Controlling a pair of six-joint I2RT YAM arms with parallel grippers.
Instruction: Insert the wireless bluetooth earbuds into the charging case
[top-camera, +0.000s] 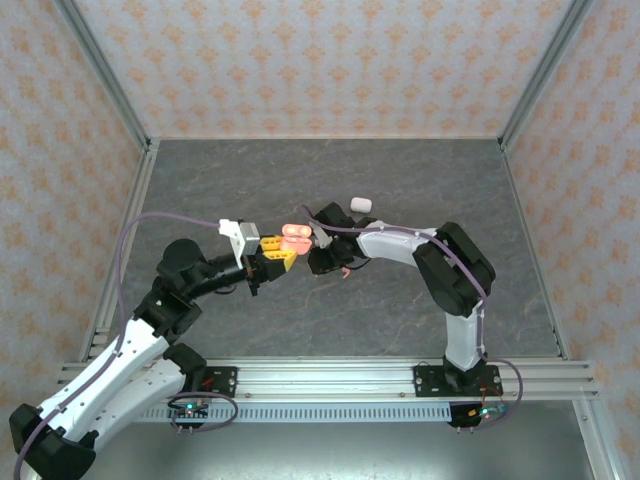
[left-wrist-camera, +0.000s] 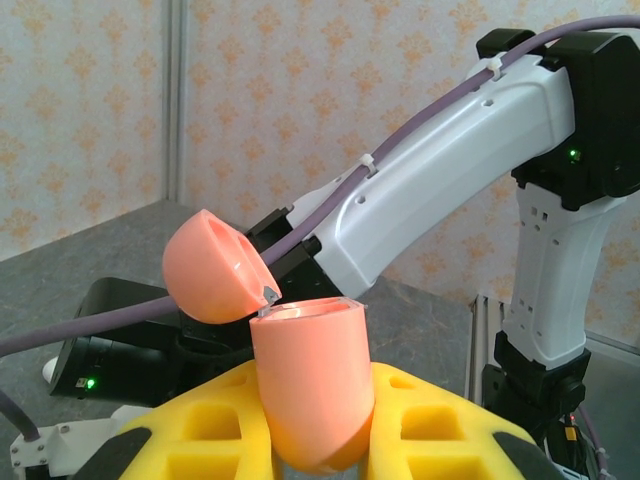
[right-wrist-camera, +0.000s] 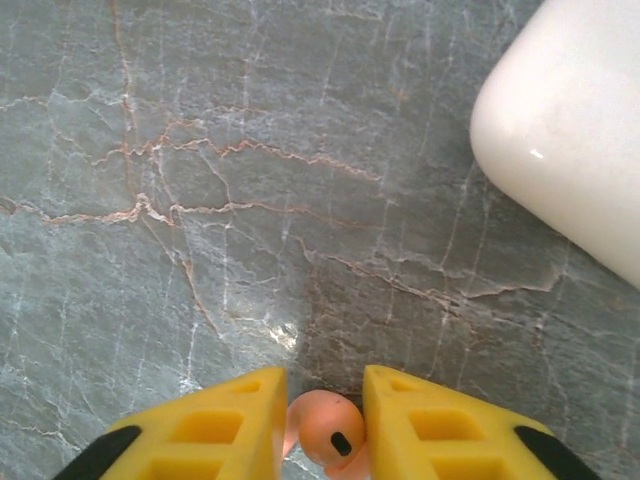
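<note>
You've got the open charging case (top-camera: 293, 238) over the middle of the table (top-camera: 420, 175), between the fingers of the left gripper (top-camera: 280, 252), which is on its left. The right gripper (top-camera: 318, 240) sits just right of it, an earbud (right-wrist-camera: 325, 432) between its fingers (touching both). The closed case (top-camera: 362, 204) lies on the table behind and right of all that, apart, nearer the far edge.

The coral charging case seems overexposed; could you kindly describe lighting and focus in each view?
Top external view: the open coral-pink plastic charging case glows overexposed, detail lost. Left wrist view: the same case is sharp with a bright rim. Right wrist view: a glare patch on the grey marbled tabletop, the small coral earbud crisp, the white rounded case nearly blown out.
</note>
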